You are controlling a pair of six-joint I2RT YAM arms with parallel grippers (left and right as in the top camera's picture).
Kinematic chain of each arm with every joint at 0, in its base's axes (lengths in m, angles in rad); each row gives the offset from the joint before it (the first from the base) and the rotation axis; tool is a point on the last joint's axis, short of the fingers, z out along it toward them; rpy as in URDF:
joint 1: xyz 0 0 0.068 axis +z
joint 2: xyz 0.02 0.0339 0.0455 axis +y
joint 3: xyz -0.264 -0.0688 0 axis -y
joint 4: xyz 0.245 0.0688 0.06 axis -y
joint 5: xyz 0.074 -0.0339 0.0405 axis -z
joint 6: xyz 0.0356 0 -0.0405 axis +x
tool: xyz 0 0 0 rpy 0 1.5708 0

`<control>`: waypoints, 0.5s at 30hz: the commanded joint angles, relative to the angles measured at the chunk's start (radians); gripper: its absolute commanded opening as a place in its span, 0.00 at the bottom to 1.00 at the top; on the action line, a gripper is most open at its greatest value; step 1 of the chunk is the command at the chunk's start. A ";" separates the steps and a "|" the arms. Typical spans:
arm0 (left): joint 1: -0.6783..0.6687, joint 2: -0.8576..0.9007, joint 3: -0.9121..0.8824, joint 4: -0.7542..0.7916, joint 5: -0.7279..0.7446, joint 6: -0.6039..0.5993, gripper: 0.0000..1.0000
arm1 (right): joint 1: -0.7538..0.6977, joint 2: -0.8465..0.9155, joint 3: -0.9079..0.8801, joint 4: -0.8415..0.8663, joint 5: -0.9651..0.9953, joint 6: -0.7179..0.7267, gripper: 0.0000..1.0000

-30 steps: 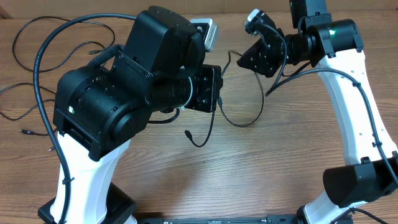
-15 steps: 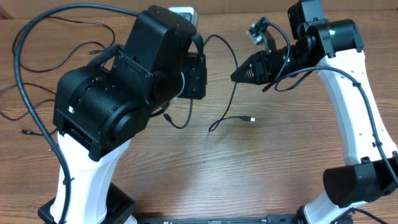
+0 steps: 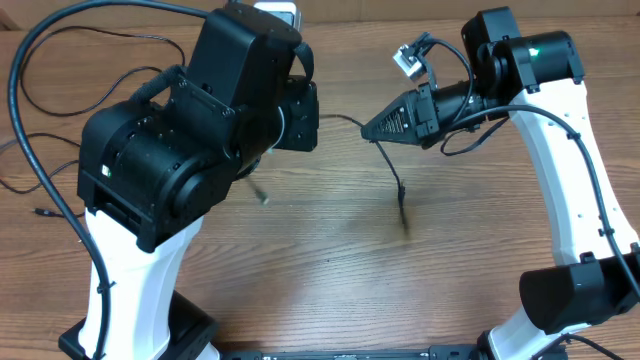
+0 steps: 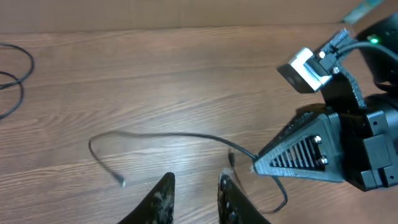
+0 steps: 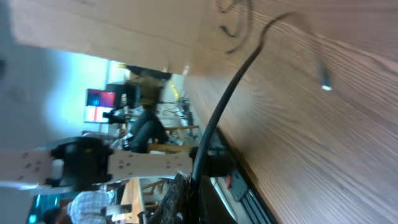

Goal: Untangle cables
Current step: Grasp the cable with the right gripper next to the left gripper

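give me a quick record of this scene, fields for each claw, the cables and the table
table: wood-grain top
right claw: shut, pinching a cable at its tip
cable: thin, black; one length runs from the right claw toward the left arm and ends in a free plug, another hangs below the right claw
left claw: open, nothing between its fingers, the cable just ahead of it
other cables: thin loose loops at the table's far left edge

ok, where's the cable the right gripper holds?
Left wrist view: the cable runs from the right gripper across the table, just ahead of the left gripper.
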 commanded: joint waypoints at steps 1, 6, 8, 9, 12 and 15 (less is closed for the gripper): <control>0.004 -0.017 0.000 0.001 0.087 -0.008 0.23 | 0.019 -0.045 0.003 0.012 -0.125 -0.100 0.04; 0.004 -0.013 0.000 0.001 0.140 -0.062 0.22 | 0.048 -0.069 0.003 0.060 -0.130 -0.100 0.04; 0.004 -0.013 0.000 0.001 0.153 -0.102 0.22 | 0.063 -0.073 0.003 0.093 -0.156 -0.100 0.04; 0.004 -0.013 0.000 0.001 0.159 -0.110 0.21 | 0.070 -0.073 0.003 0.117 -0.191 -0.100 0.04; 0.004 -0.008 0.000 0.001 0.151 -0.109 0.29 | 0.079 -0.073 0.003 0.192 -0.295 -0.099 0.04; 0.004 0.005 0.000 0.001 0.150 -0.117 0.47 | 0.079 -0.073 0.003 0.249 -0.353 -0.092 0.04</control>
